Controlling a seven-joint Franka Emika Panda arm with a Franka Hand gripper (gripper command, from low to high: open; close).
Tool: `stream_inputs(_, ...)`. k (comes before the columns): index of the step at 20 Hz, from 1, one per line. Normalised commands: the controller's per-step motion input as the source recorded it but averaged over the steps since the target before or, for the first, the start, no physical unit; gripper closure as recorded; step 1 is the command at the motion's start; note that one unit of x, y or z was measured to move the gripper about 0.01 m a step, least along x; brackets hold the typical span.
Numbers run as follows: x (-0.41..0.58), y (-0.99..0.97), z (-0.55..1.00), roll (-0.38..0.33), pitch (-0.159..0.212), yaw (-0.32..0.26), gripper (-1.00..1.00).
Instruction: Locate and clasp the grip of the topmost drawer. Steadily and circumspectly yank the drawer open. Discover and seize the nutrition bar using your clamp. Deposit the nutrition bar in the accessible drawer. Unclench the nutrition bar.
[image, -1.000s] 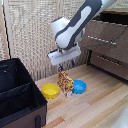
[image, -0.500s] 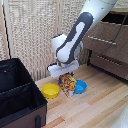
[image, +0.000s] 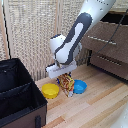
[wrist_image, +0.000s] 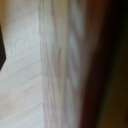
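nutrition bar (image: 66, 83) now between the lowered claw's (image: 65, 79) fingers, grip state unclear, between bowls

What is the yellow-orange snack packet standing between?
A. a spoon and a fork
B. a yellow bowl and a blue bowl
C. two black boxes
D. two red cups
B: in the exterior view the nutrition bar stands on the wooden floor with the yellow bowl on one side and the blue bowl on the other, right under the gripper.
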Motion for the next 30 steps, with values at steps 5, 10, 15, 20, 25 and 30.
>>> stream_inputs(5,0.095,-0.02,0.00,0.000,-0.002,-0.003,1.00)
stream_inputs(10,0.116,0.02,0.16,0.000,-0.027,-0.074,1.00)
stream_inputs(15,0.274,0.04,0.84,0.001,0.000,-0.093,1.00)
stream_inputs(20,0.354,0.09,1.00,-0.026,0.000,-0.050,1.00)
stream_inputs(25,0.361,0.16,1.00,-0.015,0.032,-0.101,1.00)
stream_inputs(30,0.365,0.21,1.00,-0.007,0.084,-0.087,1.00)
